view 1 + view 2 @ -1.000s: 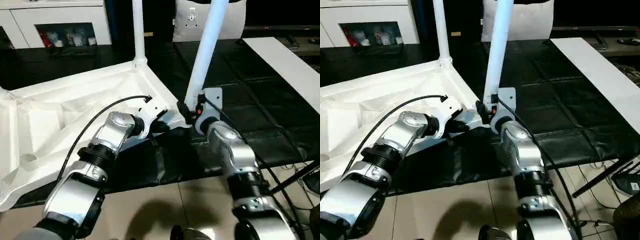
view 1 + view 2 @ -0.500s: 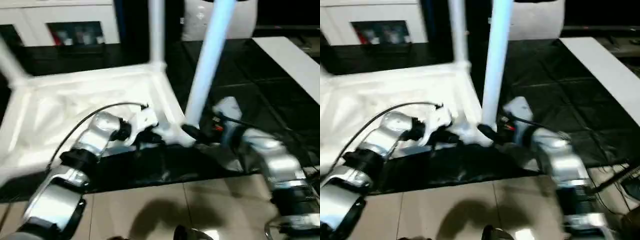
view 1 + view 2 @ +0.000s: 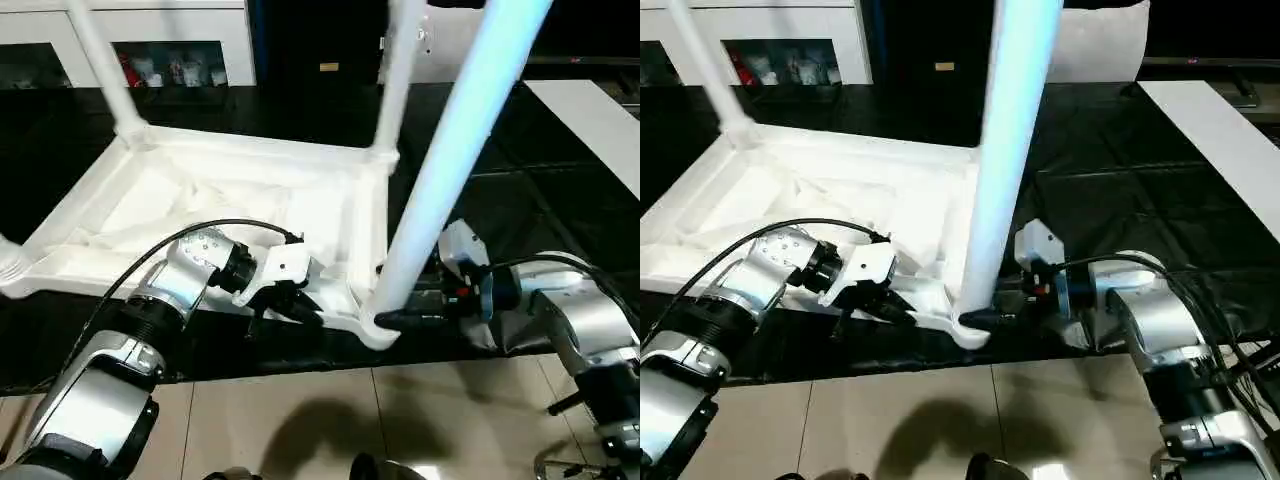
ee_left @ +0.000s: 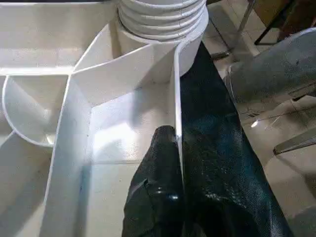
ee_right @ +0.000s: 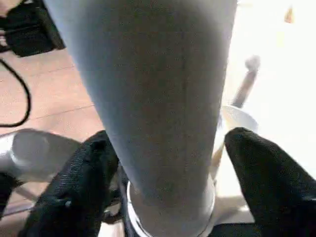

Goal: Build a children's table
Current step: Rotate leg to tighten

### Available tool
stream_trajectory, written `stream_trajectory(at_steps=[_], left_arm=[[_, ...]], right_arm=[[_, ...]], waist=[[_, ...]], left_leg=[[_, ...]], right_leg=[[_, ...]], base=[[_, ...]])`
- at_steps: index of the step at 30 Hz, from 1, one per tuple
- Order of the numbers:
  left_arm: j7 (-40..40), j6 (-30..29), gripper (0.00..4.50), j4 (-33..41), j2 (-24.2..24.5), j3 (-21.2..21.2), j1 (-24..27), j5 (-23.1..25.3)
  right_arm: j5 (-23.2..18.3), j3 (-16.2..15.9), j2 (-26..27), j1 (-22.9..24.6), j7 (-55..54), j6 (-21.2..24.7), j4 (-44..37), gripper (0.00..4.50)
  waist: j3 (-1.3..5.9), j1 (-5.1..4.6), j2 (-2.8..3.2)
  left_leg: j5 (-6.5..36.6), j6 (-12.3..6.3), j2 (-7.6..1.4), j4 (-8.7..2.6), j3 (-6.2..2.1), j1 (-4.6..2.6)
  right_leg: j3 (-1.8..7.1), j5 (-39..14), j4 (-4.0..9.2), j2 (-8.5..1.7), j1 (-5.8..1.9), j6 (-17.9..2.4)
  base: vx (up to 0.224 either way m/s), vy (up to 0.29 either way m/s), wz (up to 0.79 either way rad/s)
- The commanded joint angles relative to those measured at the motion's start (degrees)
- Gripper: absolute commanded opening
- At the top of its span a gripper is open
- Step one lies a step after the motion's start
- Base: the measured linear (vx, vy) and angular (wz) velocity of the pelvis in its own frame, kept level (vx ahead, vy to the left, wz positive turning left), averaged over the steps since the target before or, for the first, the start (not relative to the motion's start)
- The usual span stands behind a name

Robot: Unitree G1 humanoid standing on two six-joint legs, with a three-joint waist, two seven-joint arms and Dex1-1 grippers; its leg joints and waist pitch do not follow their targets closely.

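Note:
The children's table point(image 3: 230, 200) lies upside down on a black mat, its ribbed underside facing up. Three legs stand in it. The near-corner leg point(image 3: 450, 170) rises steeply toward the top of the head view. My left gripper point(image 3: 305, 310) is shut on the thin front rim point(image 4: 177, 98) just left of that corner. My right gripper point(image 3: 395, 320) comes in from the right, low at this leg's base. In the right wrist view the leg point(image 5: 158, 98) stands between the two black fingers point(image 5: 74, 187). One finger lies against it and the other sits a sliver off, so the gripper is open.
White cabinets point(image 3: 170, 30) line the back wall. A flat white board point(image 3: 590, 110) lies on the black mat point(image 3: 560, 220) at the far right. Beige floor tiles point(image 3: 300, 420) begin just in front of the table's near edge.
The head camera has swung, shifting the whole picture. My right arm has come round from the front to the right side of the leg's base. The left gripper has kept its hold on the rim.

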State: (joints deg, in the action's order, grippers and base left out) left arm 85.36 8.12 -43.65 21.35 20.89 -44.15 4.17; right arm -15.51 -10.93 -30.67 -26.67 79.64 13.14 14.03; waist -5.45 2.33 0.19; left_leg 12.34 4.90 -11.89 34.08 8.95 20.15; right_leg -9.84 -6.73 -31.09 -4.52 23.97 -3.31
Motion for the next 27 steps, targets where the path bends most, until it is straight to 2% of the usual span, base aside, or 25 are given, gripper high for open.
stream_trajectory(at_steps=[1,4,5,6,8,16,20,27], left_arm=[[2.2,1.7,0.0,1.8,-0.4,1.5,-1.5,0.1],[2.5,2.4,0.0,1.3,-0.3,1.6,-1.7,0.1],[2.6,2.4,0.0,1.2,-0.3,1.6,-1.7,0.0],[2.8,2.4,0.0,1.2,-0.2,1.6,-1.7,-0.1],[3.0,2.5,0.0,1.2,-0.1,1.5,-1.8,-0.2],[3.0,2.8,0.0,1.0,0.1,1.4,-1.6,-0.1],[2.2,3.0,0.0,0.4,-0.1,1.2,-1.7,0.2],[-1.0,0.1,0.0,0.6,-1.0,-0.3,-1.8,-0.2]], right_arm=[[-0.4,-0.9,-1.1,-0.6,1.8,0.0,-0.1,3.27],[-0.5,-1.6,-1.3,-0.8,3.2,0.1,0.3,3.21],[-0.5,-1.6,-1.3,-0.9,3.5,0.0,0.5,3.13],[-0.5,-1.7,-1.3,-1.0,3.8,0.0,0.7,2.86],[-0.4,-1.9,-1.2,-1.4,4.6,-0.1,1.3,2.86],[-1.0,-2.4,-1.3,-1.3,6.0,0.7,1.4,2.09],[-1.2,-2.7,-1.0,-0.6,6.5,1.3,0.7,2.02],[-4.1,-1.6,0.9,1.0,3.4,6.8,-3.1,2.0]], waist=[[4.01,-0.2,-0.53],[3.98,-0.21,-0.63],[3.92,-0.13,-0.55],[3.87,-0.1,-0.55],[3.83,-0.07,-0.63],[3.86,0.08,-0.74],[3.84,0.19,-0.78],[3.83,0.35,-0.79]], left_leg=[[4.4,-8.77,-1.42,-3.59,0.21,0.37],[4.2,-8.85,-1.54,-3.63,0.21,0.27],[4.2,-8.89,-1.57,-3.63,0.21,0.29],[4.4,-8.84,-1.61,-3.65,0.22,0.25],[4.9,-8.51,-1.51,-3.68,0.26,0.2],[4.6,-8.37,-1.62,-3.71,0.23,0.19],[4.4,-8.29,-1.57,-3.71,0.29,0.21],[4.9,-7.64,-1.42,-3.77,0.37,0.11]], right_leg=[[3.84,-20.9,3.33,-4.01,-4.6,-6.0],[3.83,-21.2,3.38,-3.94,-4.41,-5.8],[3.85,-21.2,3.39,-4.04,-4.4,-5.9],[3.85,-21.4,3.42,-4.01,-4.33,-5.9],[3.83,-22.5,3.57,-4.06,-4.33,-5.7],[3.85,-22.5,3.53,-4.07,-4.29,-5.4],[3.86,-22.8,3.58,-4.11,-4.29,-5.4],[3.8,-24.3,3.9,-4.12,-4.31,-4.6]], base=[[0.0,0.0,0.0],[0.0,0.0,0.0],[0.0,0.0,0.0],[0.0,0.0,0.0],[0.0,0.0,0.0],[0.0,0.0,0.0],[0.0,0.0,0.0],[0.0,0.0,0.0]])
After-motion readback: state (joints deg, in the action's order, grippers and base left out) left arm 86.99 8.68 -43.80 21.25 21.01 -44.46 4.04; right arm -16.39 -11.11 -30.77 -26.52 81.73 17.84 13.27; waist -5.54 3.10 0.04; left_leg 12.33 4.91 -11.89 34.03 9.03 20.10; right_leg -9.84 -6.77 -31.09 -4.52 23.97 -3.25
